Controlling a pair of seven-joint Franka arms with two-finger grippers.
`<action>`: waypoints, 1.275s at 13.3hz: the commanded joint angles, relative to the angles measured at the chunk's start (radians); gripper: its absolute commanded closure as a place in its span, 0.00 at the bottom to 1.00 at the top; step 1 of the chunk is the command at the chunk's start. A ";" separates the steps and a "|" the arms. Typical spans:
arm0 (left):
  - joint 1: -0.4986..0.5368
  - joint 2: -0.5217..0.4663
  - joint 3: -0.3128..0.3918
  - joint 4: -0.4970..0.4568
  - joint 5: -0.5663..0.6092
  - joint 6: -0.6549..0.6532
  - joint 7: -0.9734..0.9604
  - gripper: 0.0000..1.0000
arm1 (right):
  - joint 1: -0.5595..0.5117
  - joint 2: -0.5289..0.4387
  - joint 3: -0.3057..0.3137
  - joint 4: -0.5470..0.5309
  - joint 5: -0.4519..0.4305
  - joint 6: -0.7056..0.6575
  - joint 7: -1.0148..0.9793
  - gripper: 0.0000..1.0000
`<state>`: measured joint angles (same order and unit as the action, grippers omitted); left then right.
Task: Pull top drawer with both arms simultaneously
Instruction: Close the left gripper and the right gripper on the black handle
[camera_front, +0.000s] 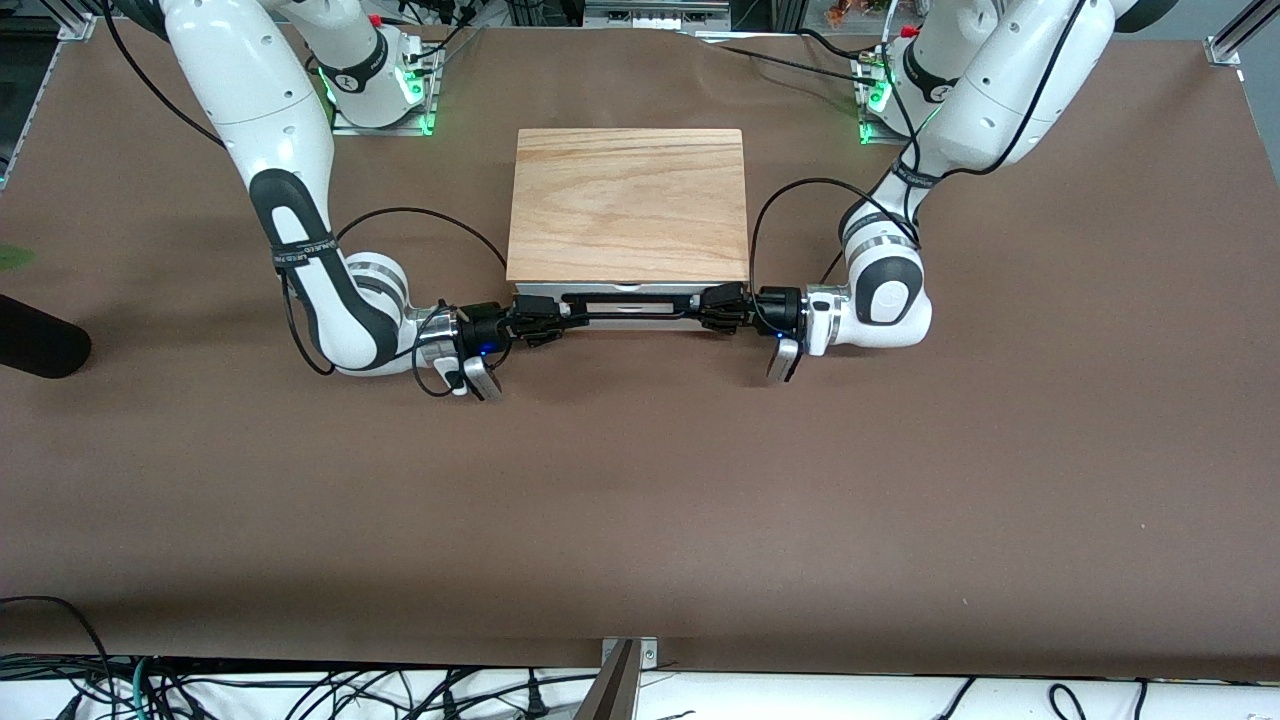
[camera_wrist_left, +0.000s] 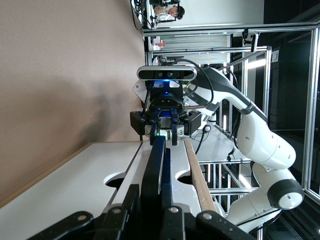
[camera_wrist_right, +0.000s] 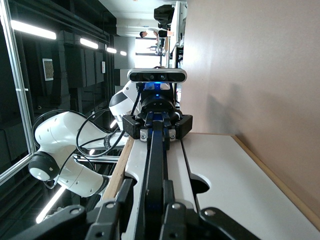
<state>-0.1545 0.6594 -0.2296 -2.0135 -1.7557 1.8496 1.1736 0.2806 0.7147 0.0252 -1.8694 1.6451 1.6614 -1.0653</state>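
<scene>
The top drawer (camera_front: 635, 311) shows its white front under the light oak cabinet top (camera_front: 628, 200), and it looks closed. Its black wire handle (camera_front: 630, 299) runs across the front. My left gripper (camera_front: 712, 305) comes in from the left arm's end and is closing on that end of the handle (camera_wrist_left: 155, 160), not yet shut on the bar. My right gripper (camera_front: 548, 322) straddles the handle's other end (camera_wrist_right: 156, 160). One of its fingers (camera_wrist_right: 168, 190) touches the bar, and a thin strip of white front shows beside the other one.
A second white drawer front (camera_wrist_left: 75, 190) sits below the top one. The cabinet stands mid-table between the two arm bases. Brown table (camera_front: 640, 500) spreads wide in front of the drawers. A black object (camera_front: 40, 345) lies at the table's edge at the right arm's end.
</scene>
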 joint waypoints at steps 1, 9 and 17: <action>-0.007 -0.023 -0.005 -0.050 -0.031 -0.013 0.035 1.00 | 0.005 -0.003 0.004 -0.002 0.012 -0.012 -0.015 0.71; -0.007 -0.011 -0.004 -0.040 -0.031 -0.016 0.037 1.00 | 0.000 -0.003 0.002 0.009 0.009 -0.014 -0.001 1.00; -0.007 0.022 0.007 0.012 -0.031 -0.016 0.035 1.00 | -0.008 0.034 -0.002 0.142 0.005 -0.002 0.123 1.00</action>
<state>-0.1520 0.6623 -0.2236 -2.0106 -1.7648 1.8355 1.1660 0.2875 0.7324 0.0248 -1.8284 1.6244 1.6761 -1.0347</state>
